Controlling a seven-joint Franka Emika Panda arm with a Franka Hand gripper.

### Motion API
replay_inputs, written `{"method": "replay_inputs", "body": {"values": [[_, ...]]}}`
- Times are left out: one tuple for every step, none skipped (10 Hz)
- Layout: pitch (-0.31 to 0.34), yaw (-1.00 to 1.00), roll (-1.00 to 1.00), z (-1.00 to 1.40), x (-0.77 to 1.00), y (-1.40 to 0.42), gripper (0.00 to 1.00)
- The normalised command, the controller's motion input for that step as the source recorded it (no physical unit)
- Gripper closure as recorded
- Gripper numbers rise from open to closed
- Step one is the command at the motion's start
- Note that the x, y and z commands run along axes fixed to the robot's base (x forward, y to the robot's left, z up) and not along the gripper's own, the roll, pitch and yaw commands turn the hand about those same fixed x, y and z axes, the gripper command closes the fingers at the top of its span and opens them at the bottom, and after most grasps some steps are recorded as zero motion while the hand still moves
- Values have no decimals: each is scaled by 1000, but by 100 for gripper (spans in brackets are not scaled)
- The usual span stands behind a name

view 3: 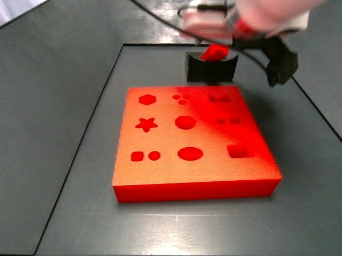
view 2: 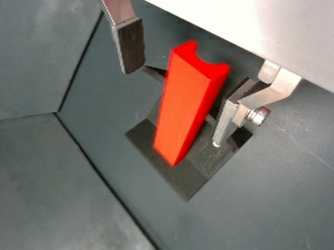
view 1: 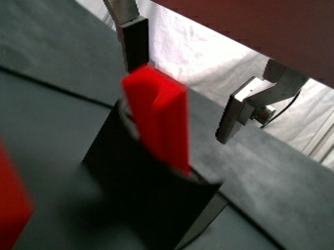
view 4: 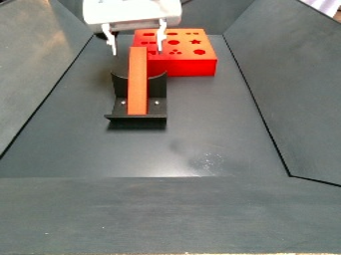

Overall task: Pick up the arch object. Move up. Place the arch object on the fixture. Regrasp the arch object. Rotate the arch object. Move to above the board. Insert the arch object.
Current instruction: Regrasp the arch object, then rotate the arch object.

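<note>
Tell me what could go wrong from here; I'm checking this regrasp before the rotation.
The hand is open, its fingers apart from the arch object, which leans unheld on the fixture. If one finger touches first as they close, the bar might tip or slide off. A grip near its upper end, where the hand hangs in a side view, could let it swing during rotation.

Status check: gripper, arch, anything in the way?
Gripper open, straddling the arch's top, fingers clear of it. Arch leaning on the fixture. Board sits apart; nothing blocking.
</note>
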Motion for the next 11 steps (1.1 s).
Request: {"method": "replay_inputs", "body": {"values": [[-12,-4,66,-398,85,-2,0],[-5,0,65,-295,79,0,0],[0,0,0,0,0,0,100],[0,0,0,1000,-996,398,100],[-40,4,-54,1000,-998,388,100],[-64,6,-85,991,-1000,369,100],[-100,-7,-108,947,-1000,309,100],[-109,-16,-115,925,-1000,290,100],[-114,-34,-125,889,-1000,266,100],[-122,-59,-131,838,-1000,240,100],[-123,-75,-137,794,-1000,219,100]]}}
